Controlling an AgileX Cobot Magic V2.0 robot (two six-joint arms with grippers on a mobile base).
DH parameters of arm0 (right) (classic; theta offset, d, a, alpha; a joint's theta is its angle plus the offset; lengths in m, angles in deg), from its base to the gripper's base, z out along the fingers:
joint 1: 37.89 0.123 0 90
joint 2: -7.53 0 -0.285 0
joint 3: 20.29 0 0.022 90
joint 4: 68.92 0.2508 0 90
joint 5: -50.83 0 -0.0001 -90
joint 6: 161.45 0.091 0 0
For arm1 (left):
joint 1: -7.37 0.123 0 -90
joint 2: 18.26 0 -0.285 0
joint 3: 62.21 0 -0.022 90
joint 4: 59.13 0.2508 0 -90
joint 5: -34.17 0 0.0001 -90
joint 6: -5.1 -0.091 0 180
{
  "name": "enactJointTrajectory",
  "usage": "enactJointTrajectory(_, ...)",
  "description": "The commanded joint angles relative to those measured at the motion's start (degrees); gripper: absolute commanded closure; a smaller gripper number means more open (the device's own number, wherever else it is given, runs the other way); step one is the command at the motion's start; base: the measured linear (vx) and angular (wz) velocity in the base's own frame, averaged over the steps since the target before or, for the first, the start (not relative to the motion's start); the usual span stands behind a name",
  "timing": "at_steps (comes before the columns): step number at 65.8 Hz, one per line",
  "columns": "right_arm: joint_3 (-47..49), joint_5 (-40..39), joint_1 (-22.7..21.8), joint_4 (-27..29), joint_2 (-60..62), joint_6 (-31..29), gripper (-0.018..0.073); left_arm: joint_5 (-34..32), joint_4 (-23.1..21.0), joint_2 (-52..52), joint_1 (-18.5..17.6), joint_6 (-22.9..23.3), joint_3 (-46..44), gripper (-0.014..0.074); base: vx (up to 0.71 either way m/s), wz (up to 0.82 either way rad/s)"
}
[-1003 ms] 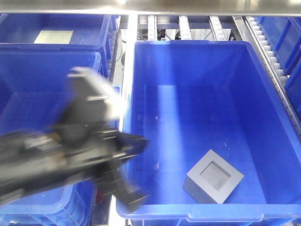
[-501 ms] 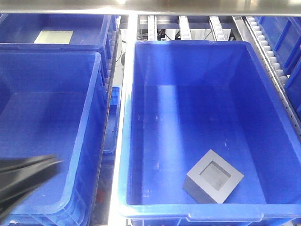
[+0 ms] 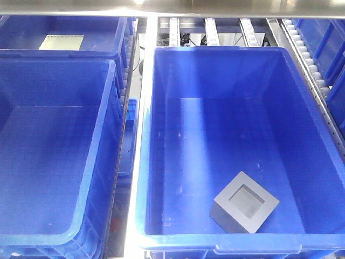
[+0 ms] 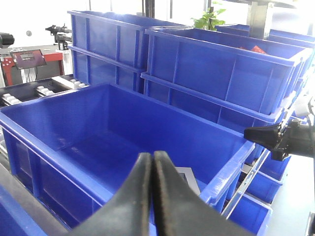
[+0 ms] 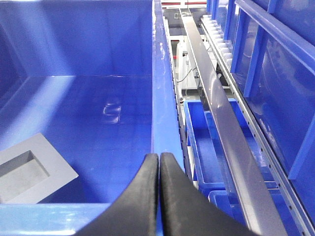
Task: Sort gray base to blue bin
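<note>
1. In the front view, a second blue crate (image 3: pixel 54 162) sits at the left; another crate (image 3: pixel 64 35) behind it holds a pale flat sheet (image 3: pixel 61 42).
2. A roller rail (image 3: pixel 132 97) runs between the crates.
3. The blue bin (image 3: pixel 226 51) fills the right side. The gray base (image 3: pixel 244 202) rests on its floor near the front right corner, hollow face up, turned diagonally.
4. Neither arm shows in the front view.
5. Left wrist view: the left gripper (image 4: pixel 151 162) has its fingers pressed together, holding nothing, above a bin's near rim.
6. Right wrist view: the right gripper (image 5: pixel 158 162) is likewise fully closed and empty, over the bin's wall, with the gray base (image 5: pixel 29 169) lower left.
</note>
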Motion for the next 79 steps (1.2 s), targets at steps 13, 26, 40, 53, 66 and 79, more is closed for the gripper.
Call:
enactJointTrajectory(13,-0.1,-3.7,-0.2,-0.3,-1.0,-0.7,0.0564,-4.2,-0.2,0.6,0.1,0.4,-1.2,0.0603,0.0,0.0)
enactJointTrajectory(26,-0.1,-3.7,-0.2,-0.3,-1.0,-0.7,0.0564,-4.2,-0.2,0.6,0.1,0.3,-1.2,0.0603,0.0,0.0)
enactJointTrajectory(40,-0.1,-3.7,-0.2,-0.3,-1.0,-0.7,0.0564,-4.2,-0.2,0.6,0.1,0.3,-1.2,0.0603,0.0,0.0)
enactJointTrajectory(53,-0.1,-3.7,-0.2,-0.3,-1.0,-0.7,0.0564,-3.8,-1.0,0.5,0.1,-0.7,-1.2,0.0603,0.0,0.0)
enactJointTrajectory(66,-0.1,-3.7,-0.2,-0.3,-1.0,-0.7,0.0564,-3.8,-7.3,0.5,0.1,-8.0,-1.2,0.0603,0.0,0.0)
enactJointTrajectory(79,-0.1,-3.7,-0.2,-0.3,-1.0,-0.7,0.0564,-4.2,-7.3,0.5,0.1,-8.0,-0.6,0.0603,0.0,0.0)
